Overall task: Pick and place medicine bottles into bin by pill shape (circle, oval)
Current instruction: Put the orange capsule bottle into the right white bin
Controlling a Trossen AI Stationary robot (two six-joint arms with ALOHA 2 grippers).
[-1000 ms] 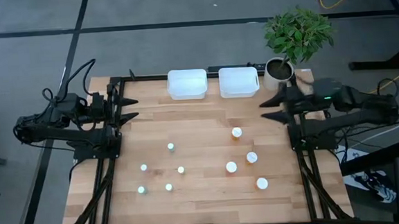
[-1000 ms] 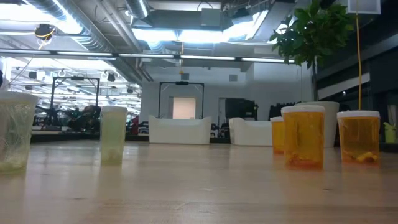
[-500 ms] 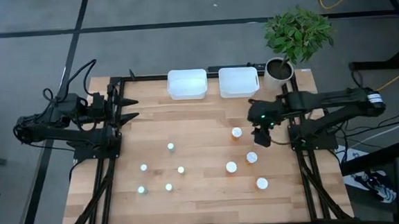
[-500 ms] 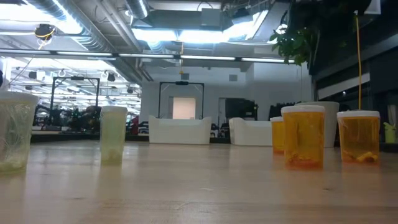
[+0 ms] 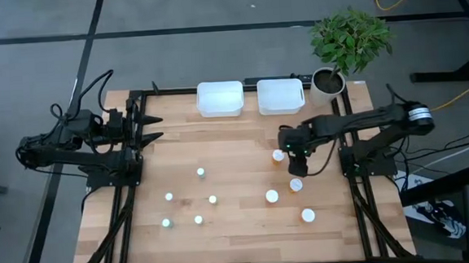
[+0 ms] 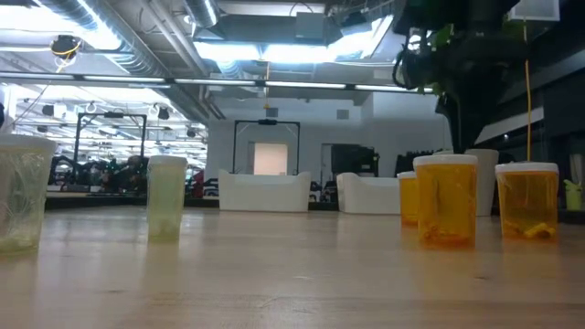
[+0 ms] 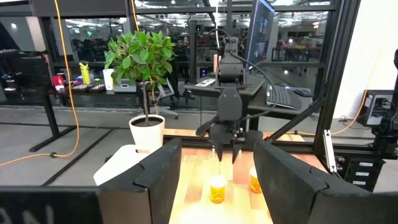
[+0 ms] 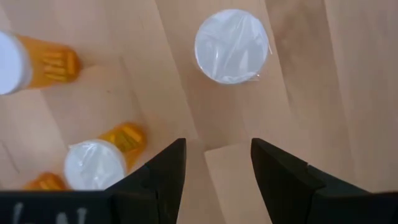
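desk [image 5: 235, 148]: pale wood, plank-striped | bottles [image 6: 446, 212]: translucent orange, white caps [image 8: 231, 37] | small vials [image 6: 166, 210]: pale green, see-through | two bins [image 5: 219, 99]: white | plant [image 5: 349, 36]: green leaves, white pot [image 7: 147, 132] | arms [image 5: 72, 145]: black | floor [image 5: 213, 51]: grey, dark lines

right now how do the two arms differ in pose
The right gripper is stretched out over the table, hanging open just above the orange bottles beside one; the left gripper sits pulled back at the table's left edge, far from any bottle. The right one points down, the left one lies level. Both are open and empty.
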